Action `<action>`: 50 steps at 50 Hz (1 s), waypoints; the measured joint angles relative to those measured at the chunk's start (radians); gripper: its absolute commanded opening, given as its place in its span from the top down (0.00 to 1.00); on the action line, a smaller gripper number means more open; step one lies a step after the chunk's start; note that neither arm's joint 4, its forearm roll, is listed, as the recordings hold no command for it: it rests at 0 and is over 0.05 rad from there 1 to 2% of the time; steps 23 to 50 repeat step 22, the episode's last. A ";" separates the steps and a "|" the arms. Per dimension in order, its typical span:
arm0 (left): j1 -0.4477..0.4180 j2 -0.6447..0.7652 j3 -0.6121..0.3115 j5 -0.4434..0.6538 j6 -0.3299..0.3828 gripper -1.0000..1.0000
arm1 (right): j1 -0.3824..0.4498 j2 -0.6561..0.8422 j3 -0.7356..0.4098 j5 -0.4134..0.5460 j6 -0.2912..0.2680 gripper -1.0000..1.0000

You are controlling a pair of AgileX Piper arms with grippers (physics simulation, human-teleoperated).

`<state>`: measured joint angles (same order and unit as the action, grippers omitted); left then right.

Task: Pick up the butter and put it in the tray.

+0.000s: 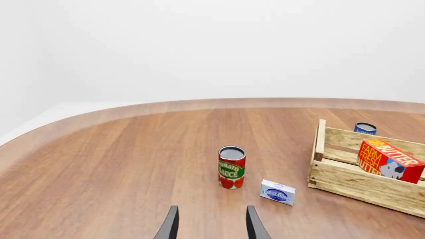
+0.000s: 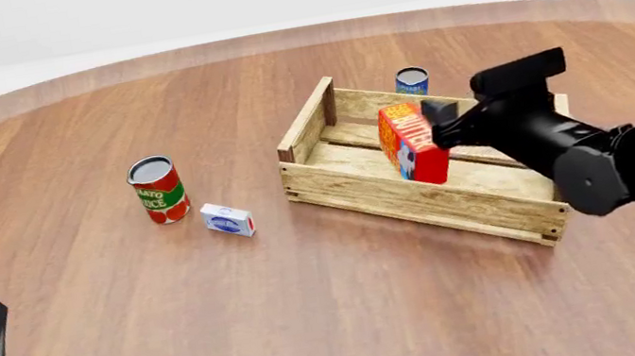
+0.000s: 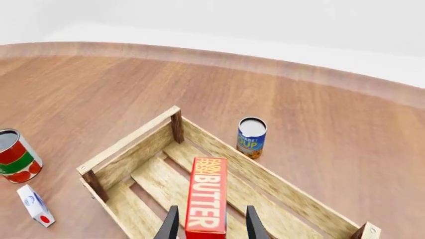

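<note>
right gripper (image 3: 208, 223) is open around the butter (image 2: 412, 143) inside the tray (image 2: 416, 196), left gripper (image 1: 211, 224) is sitting open at 7 o'clock, holding nothing

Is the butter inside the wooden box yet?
Yes. The butter lies on its long narrow side between the walls of the tray, with the right gripper astride it. Whether it rests on the slats cannot be told.

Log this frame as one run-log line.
phase: placing | right gripper: open around butter, inside tray | left gripper: open, idle
</note>
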<state>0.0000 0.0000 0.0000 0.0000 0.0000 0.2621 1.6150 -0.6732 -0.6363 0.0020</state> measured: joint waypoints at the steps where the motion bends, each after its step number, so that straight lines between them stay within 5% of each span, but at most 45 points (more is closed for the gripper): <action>1: 0.000 0.000 0.000 0.000 0.000 0.00 | -0.001 -0.007 0.003 0.001 0.000 0.00; 22: 0.000 0.000 0.000 0.000 0.000 0.00 | -0.012 -0.182 0.075 0.037 0.000 0.00; 50: 0.000 0.000 0.000 0.000 0.000 0.00 | -0.012 -0.182 0.075 0.037 0.000 0.00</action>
